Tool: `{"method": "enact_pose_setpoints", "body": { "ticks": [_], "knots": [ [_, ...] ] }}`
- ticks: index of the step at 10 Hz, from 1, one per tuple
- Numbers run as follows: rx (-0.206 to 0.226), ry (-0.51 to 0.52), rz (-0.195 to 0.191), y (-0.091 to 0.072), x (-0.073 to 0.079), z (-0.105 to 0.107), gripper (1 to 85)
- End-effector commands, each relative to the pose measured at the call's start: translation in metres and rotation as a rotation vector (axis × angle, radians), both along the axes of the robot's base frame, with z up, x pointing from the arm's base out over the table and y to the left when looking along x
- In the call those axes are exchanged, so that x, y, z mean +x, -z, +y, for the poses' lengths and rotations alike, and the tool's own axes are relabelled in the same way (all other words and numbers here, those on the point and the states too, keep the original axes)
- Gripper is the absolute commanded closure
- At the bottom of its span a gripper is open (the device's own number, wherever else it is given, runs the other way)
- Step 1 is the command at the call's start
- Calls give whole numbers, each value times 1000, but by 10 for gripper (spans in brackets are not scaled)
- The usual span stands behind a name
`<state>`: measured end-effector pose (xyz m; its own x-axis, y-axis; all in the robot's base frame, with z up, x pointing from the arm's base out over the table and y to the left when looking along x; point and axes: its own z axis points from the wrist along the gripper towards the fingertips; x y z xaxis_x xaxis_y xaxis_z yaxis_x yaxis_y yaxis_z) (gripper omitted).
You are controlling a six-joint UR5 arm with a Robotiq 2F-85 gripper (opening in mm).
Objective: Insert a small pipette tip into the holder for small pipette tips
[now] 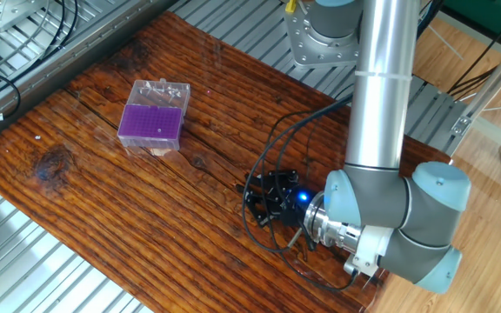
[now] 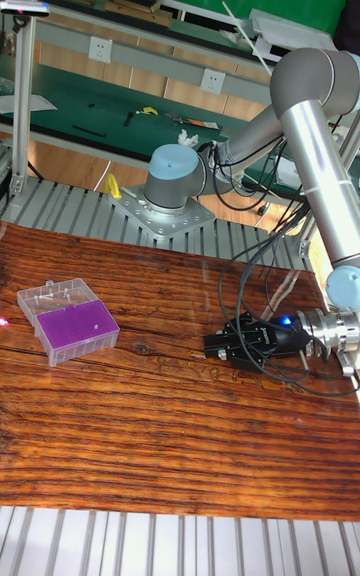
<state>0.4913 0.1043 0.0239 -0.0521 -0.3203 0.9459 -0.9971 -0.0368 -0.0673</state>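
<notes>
Gripper (image 1: 263, 198) work comes first in the fixed view: the black tool lies low over the wooden worktop (image 1: 146, 209) near its right end, pointing roughly toward the left of the picture, with a blue light glowing at its wrist end. Its fingers are a dark tangle against cables, so I cannot tell whether they are apart or closed, nor whether a pipette tip sits between them; none is visible. The holder for small pipette tips (image 1: 152, 120) stands well apart, up toward the far left of the worktop, with clear wood between it and the tool. To do this step well, I would judge the arm needs to carry the tool across, turn it so any tip hangs straight down, and settle over one hole before lowering slowly. The purple plate faces up; the box's long axis runs from the near left toward the far right, its clear lid-like end at the far side.

From the tall fixed view, the gripper (image 2: 238, 344) reaches left from the wrist at the right edge, lying nearly level just above the worktop (image 2: 150, 436). The holder (image 2: 68, 321) sits far to its left, plate upward, slightly skewed to the worktop's grain, clear section toward the back.
</notes>
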Motion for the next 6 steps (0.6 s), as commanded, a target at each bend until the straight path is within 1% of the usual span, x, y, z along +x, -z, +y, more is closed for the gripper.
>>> {"method": "enact_pose_setpoints", "body": {
  "ticks": [1, 4, 6],
  "knots": [
    [31, 17, 4, 7, -5, 0, 547],
    [25, 21, 8, 7, -8, 0, 547],
    [16, 22, -1, 5, -8, 2, 550]
  ]
}}
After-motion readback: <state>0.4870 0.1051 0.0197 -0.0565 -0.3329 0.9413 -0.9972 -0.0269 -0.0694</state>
